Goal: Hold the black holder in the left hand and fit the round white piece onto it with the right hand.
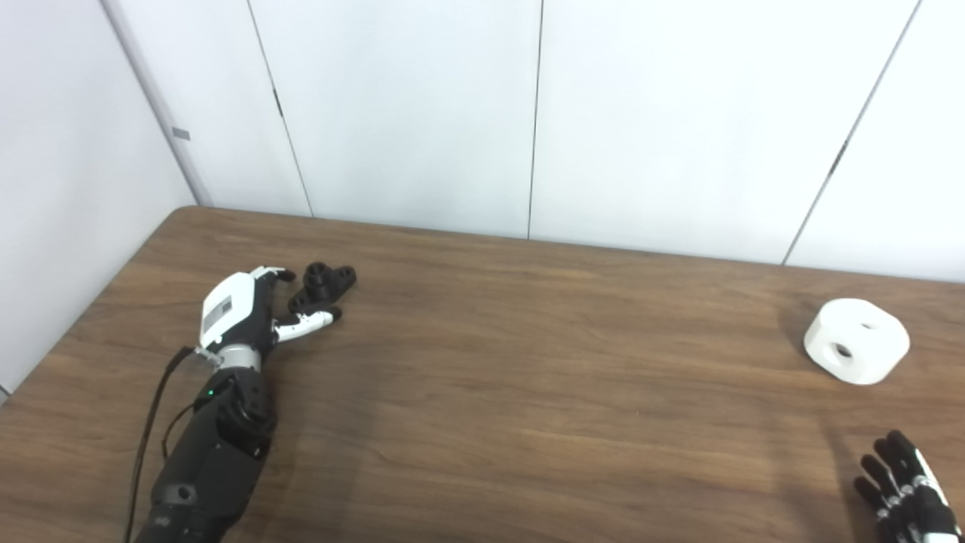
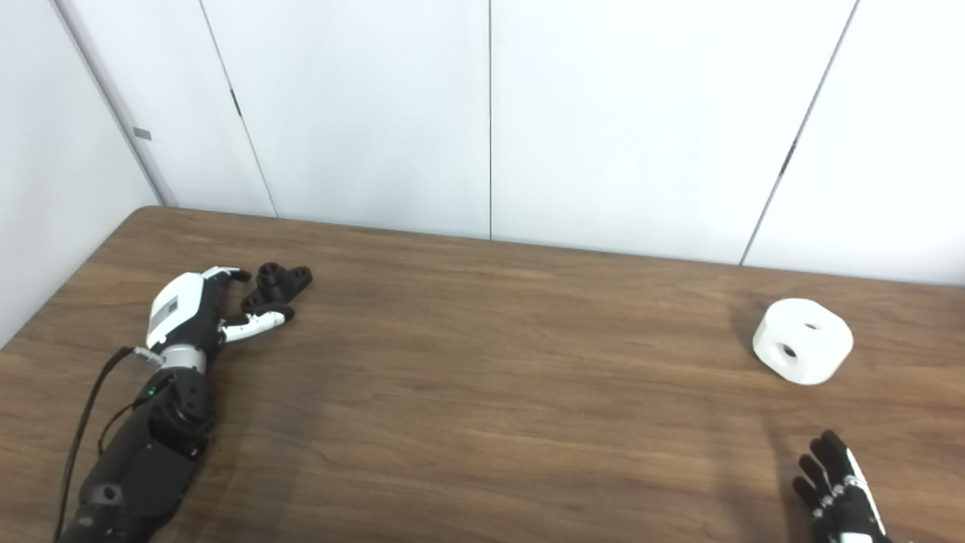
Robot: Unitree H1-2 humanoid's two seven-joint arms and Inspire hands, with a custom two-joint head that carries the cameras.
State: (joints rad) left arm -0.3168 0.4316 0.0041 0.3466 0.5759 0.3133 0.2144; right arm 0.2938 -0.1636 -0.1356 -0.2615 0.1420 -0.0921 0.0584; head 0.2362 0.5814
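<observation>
Nearest the camera, low at the right, the right hand (image 1: 908, 490) shows only its dark fingers (image 2: 829, 460), spread apart above the wooden table (image 1: 528, 377) and holding nothing. The round white piece (image 1: 856, 341) lies on the table just beyond that hand, apart from it, and far to the right of the black holder (image 1: 324, 286).

At the black holder, the left hand (image 1: 249, 309) has its fingers apart on either side: the thumb lies along the holder's near edge and the other fingers reach past its far-left side. Whether any of them touch it I cannot tell; nothing is clamped, and the holder sits flat on the table.

The step in hand looks like the grasp of the holder. To do it well, the hand should close squarely across the holder's body, leaving the raised round boss on top uncovered so the white piece has somewhere to seat. A light, flat part like this may skid sideways under an uneven squeeze, so thumb and fingers should meet it together before any lift.
</observation>
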